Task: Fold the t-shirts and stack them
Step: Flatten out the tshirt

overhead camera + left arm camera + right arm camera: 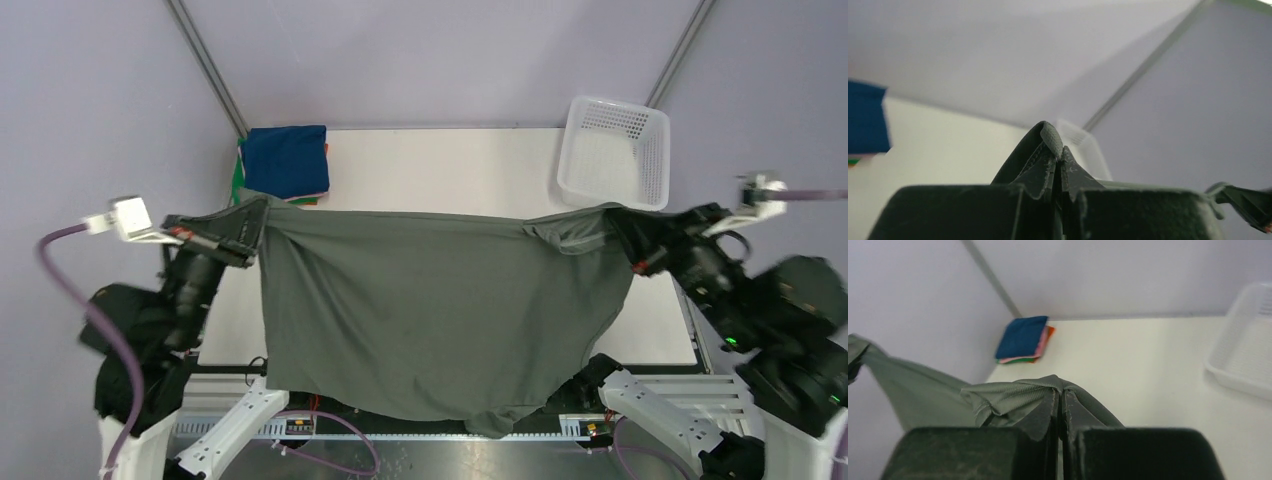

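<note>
A dark grey-green t-shirt (430, 310) hangs stretched in the air between my two arms, its lower part drooping past the table's near edge. My left gripper (252, 225) is shut on its left corner, where cloth (1050, 137) pokes out above the pinched tips. On the other side, my right gripper (622, 232) is shut on the right corner, with bunched cloth (1013, 397) beside the closed fingers. A stack of folded t-shirts (285, 163), navy blue on top with pink, orange and green edges, lies at the table's back left; it appears also in the right wrist view (1023, 338).
A white plastic mesh basket (613, 150) stands at the back right corner of the white table (440, 165). Purple walls and metal frame posts close in the back. Cables hang beside both arm bases at the near edge.
</note>
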